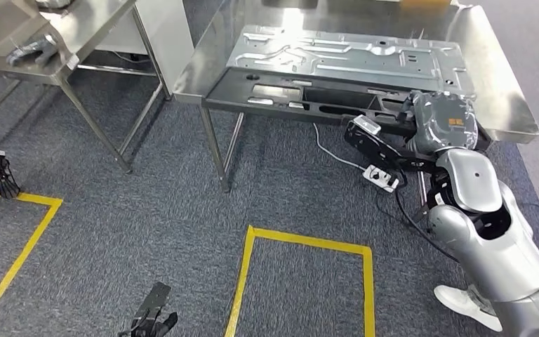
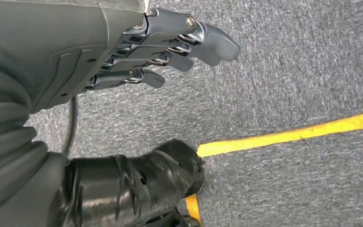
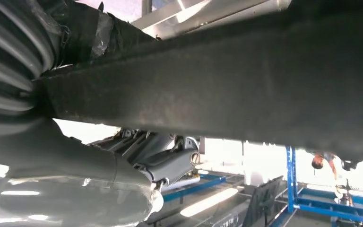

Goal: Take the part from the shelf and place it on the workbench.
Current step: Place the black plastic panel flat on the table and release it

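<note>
Part (image 1: pixel 337 67), a black frame in front of a large stamped metal panel, lies on the steel bench (image 1: pixel 505 98), its near edge overhanging. Right hand (image 1: pixel 375 137) grips the black frame's right end from above, fingers (image 3: pixel 170 161) curled over it. Left hand (image 2: pixel 170 47) hangs over grey carpet (image 2: pixel 288 71) holding nothing, fingers apart

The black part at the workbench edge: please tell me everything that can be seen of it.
The black part is a long, flat frame, plastic by its look, matte, with rectangular openings and small silver fittings. It lies level along the near edge of the steel workbench, overhanging it slightly, in front of a large silver sheet-metal panel whose near edge it covers. The right robot hand holds its right end from above; the right wrist view shows its dark, dusty surface close to the fingers.
</note>
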Available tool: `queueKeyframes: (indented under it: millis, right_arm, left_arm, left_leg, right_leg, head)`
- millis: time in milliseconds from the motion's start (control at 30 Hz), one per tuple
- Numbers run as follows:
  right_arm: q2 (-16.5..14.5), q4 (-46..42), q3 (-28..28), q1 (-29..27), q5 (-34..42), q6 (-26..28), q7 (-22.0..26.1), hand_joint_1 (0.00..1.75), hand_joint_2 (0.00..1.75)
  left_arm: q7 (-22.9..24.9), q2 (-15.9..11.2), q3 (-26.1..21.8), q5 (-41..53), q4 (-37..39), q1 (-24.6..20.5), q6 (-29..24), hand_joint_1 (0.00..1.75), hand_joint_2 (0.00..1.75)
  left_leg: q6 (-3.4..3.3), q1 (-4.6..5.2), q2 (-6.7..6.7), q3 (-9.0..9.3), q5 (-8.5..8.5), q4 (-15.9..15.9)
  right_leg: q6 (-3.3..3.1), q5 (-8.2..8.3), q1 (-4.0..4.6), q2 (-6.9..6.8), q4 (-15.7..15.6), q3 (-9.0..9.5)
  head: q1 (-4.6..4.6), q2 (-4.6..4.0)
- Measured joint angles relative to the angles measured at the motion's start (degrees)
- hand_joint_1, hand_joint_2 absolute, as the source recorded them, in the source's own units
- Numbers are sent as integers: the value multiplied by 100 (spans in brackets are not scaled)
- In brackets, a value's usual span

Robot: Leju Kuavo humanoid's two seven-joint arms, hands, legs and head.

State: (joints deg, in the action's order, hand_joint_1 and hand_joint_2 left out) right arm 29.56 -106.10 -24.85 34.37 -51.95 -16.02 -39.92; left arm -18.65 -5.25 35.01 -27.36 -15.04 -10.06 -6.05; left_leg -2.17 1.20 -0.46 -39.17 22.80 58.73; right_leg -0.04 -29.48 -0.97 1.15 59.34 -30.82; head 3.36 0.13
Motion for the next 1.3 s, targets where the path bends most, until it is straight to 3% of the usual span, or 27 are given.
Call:
queueKeyframes:
  millis: [67,133,233,300,333,400,467,600,667,767,800,833,867,933,1000,1100,1167,1300]
  right_arm:
    - [32,-5,32,-45,-33,-28,-1,175,175]
    - [77,-8,70,-78,-64,-37,-1,175,175]
    - [131,-8,166,-139,-86,-30,-1,175,175]
    - [178,-7,245,-221,-90,-19,-3,175,175]
    - [203,-6,280,-258,-90,-12,-4,175,175]
    - [248,-3,347,-310,-86,13,-4,175,175]
    - [277,2,413,-347,-65,61,-3,175,175]
    - [328,5,487,-413,-23,135,-14,175,175]
    - [344,-3,488,-414,-15,192,-17,175,175]
    - [346,-19,482,-410,-15,327,-17,175,175]
    - [346,-21,476,-410,-16,355,-17,175,175]
    - [346,-23,468,-410,-17,370,-17,175,175]
    - [346,-24,458,-410,-17,380,-16,175,175]
    - [347,-30,431,-403,-17,439,-1,175,175]
    - [351,-46,386,-377,-17,543,33,175,175]
    - [366,-85,301,-330,-23,604,64,175,175]
    - [376,-104,266,-284,-33,608,79,175,175]
    - [377,-135,188,-214,-92,622,156,175,175]
  left_arm:
    - [-2,-9,-4,0,0,1,-1,0,175]
    - [-4,-9,-4,1,-1,-4,-2,0,175]
    - [-4,-10,-9,6,-2,-17,-2,0,175]
    - [-4,-10,-11,10,-1,-9,-3,0,175]
    - [-4,-9,-11,10,-1,-4,-3,0,175]
    - [-4,-7,-12,14,0,1,-3,0,175]
    - [-2,-7,-14,19,0,-9,-4,0,175]
    - [9,-10,-16,28,1,-11,-22,0,175]
    - [13,-6,-17,34,1,-26,-26,0,175]
    - [27,1,-19,38,1,-32,-27,0,175]
    - [35,1,-20,37,1,-22,-27,0,175]
    - [40,0,-20,37,1,-13,-27,0,175]
    - [43,-2,-20,37,1,-8,-28,0,175]
    - [45,-8,-21,38,1,-10,-29,0,175]
    - [52,-21,-23,40,1,-14,-29,0,175]
    - [60,-39,-24,41,1,-16,-32,0,175]
    - [58,-37,-25,44,1,-26,-31,0,175]
    - [62,-27,-26,51,1,-38,-22,0,175]
  left_leg:
    - [-46,-8,3,101,-2,-84]
    - [-87,-27,6,230,-23,-172]
    - [-129,-28,7,353,45,-204]
    - [-129,-31,1,419,128,-183]
    - [-121,-35,-4,458,177,-162]
    - [-84,-47,-11,526,297,-97]
    - [-24,-45,-19,550,400,-18]
    - [81,-39,-20,569,504,84]
    - [145,-60,-7,402,601,435]
    - [217,-100,3,-251,922,1428]
    - [215,-105,4,-418,963,1580]
    - [198,-102,4,-490,896,1536]
    - [168,-91,4,-462,707,1294]
    - [80,-35,2,-234,153,509]
    - [-7,29,-4,-64,-102,17]
    - [-110,42,-11,122,-106,-189]
    - [-152,20,-11,303,-102,-319]
    - [-169,7,-20,473,26,-340]
  right_leg:
    - [56,-8,9,-2,-24,46]
    - [88,-70,9,-31,174,-3]
    - [137,-421,-7,-56,1109,-529]
    - [179,-551,-16,-57,1451,-856]
    - [197,-453,-23,-58,1355,-902]
    - [226,59,-49,-61,718,-776]
    - [194,364,-38,-72,198,-656]
    - [26,417,-26,-70,97,-572]
    - [-39,385,-38,-70,70,-469]
    - [-86,292,-16,-68,60,-360]
    - [-90,252,-8,-63,60,-315]
    - [-92,208,-2,-58,60,-261]
    - [-90,160,2,-54,58,-197]
    - [-75,67,0,-51,47,-76]
    - [-33,4,-8,-37,0,-8]
    - [40,34,-10,-36,12,69]
    - [61,-49,-6,-51,272,-8]
    - [126,-515,-24,-56,1409,-802]
  head:
    - [2,0]
    - [-15,0]
    - [-34,0]
    - [-35,0]
    - [-36,0]
    - [-37,0]
    - [-34,0]
    - [-25,0]
    - [-11,0]
    - [1,0]
    - [2,0]
    - [2,0]
    - [1,0]
    - [-2,0]
    - [-1,0]
    - [1,0]
    - [-9,0]
    - [-13,0]
